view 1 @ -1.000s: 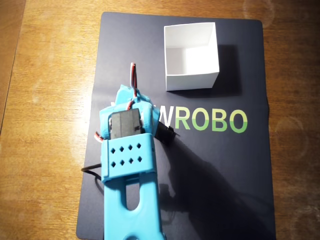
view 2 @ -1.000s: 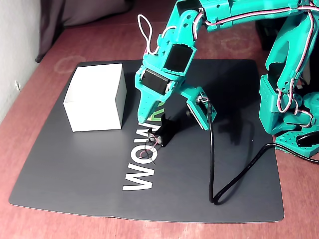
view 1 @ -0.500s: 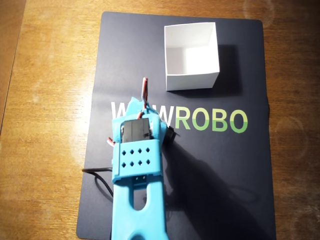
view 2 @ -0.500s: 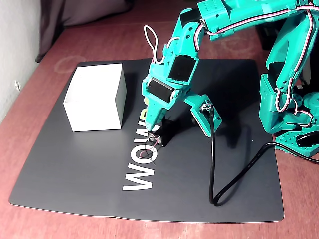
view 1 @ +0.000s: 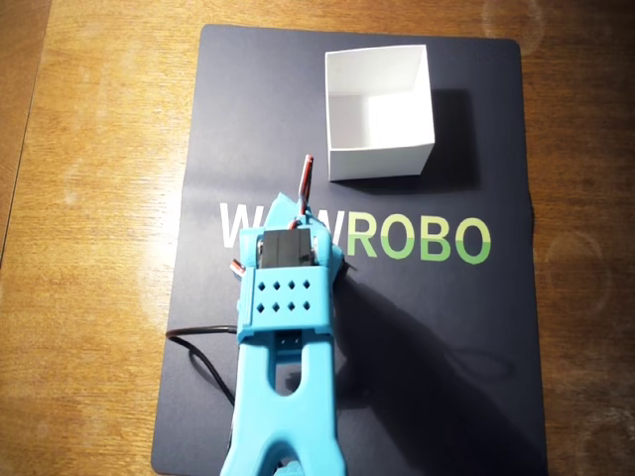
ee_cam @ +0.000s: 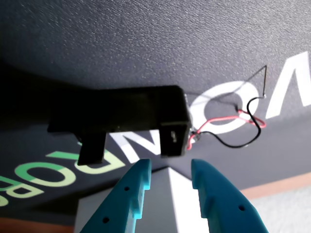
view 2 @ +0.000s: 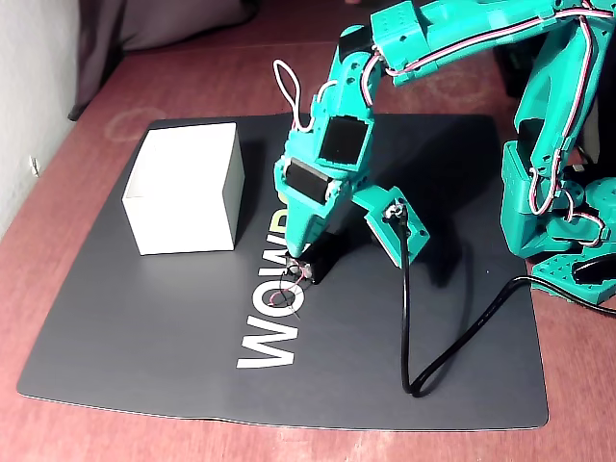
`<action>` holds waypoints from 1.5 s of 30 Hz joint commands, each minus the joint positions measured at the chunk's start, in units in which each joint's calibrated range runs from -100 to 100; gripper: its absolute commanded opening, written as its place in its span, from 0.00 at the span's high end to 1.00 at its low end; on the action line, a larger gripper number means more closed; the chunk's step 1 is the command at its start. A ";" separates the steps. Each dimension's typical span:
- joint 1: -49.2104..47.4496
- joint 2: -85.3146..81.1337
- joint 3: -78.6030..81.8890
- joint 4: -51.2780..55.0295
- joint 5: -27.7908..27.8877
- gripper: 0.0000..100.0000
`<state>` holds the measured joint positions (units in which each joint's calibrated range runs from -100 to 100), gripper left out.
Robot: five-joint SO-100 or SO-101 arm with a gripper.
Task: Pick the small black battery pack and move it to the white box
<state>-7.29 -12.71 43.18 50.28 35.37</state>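
Overhead view: the arm (view 1: 286,327) reaches up from the bottom edge over the dark mat (view 1: 417,347), its wrist servo facing the camera. The arm covers the pack here, and we see nothing of the fingertips. The box (view 1: 379,111) stands open near the mat's top edge, up and right of the arm and well apart from it. A black cable (view 1: 203,352) trails off to the arm's left.

Wrist view: here alone we see the pack (ee_cam: 126,119) close, lying on the mat across the white and green lettering, with its thin red and black wires (ee_cam: 233,127) curling off to the right. The gripper (ee_cam: 170,170) comes in from the bottom edge, the two teal fingers slightly spread with a gap between them, tips just below the pack's near edge. We cannot tell whether they touch it. They do not grip it.

Fixed view: we see the whole pose. The arm arches over from its base (view 2: 563,192) at right and pitches steeply down, the finger (view 2: 298,236) pointing at the mat. The pack (view 2: 316,262) lies at the tip, on the lettering, with the box (view 2: 188,188) well off to the left.
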 commanded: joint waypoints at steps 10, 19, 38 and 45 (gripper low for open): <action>0.31 6.97 -1.14 -7.69 -0.13 0.91; -0.51 7.14 0.22 -8.13 0.09 0.91; 0.78 7.06 3.94 -7.95 2.21 0.95; 3.83 6.71 3.85 -6.99 2.97 0.95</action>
<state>-5.44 -5.51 46.64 41.47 38.10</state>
